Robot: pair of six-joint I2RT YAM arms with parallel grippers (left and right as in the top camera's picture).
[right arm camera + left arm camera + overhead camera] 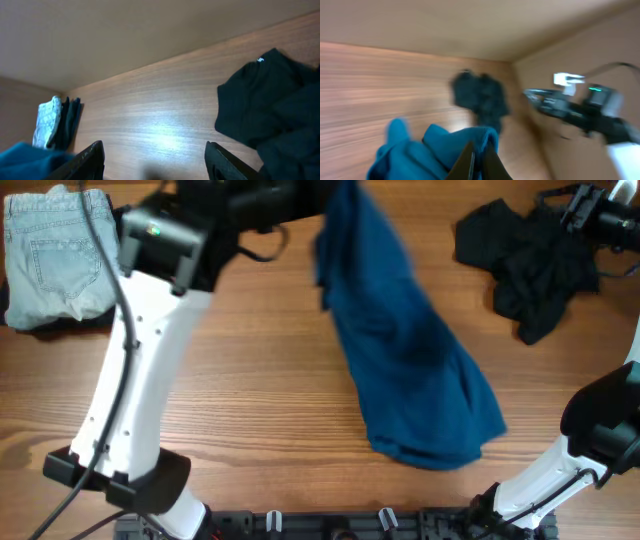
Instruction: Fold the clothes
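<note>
Left gripper (479, 152), clamped on the blue garment (410, 360) that trails from the far edge of the desk (250, 380) toward its near edge, should I'd say lay it flat mid-desk unhurriedly, with the right gripper (152, 160), partly open and empty, helping spread it.

A robotics lab: white robot arms (140, 380) mounted at a wooden table (260, 400) with plain walls (125, 35).

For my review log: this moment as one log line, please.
left pincer: shut on blue garment | right pincer: open, near black garment | jeans: folded
</note>
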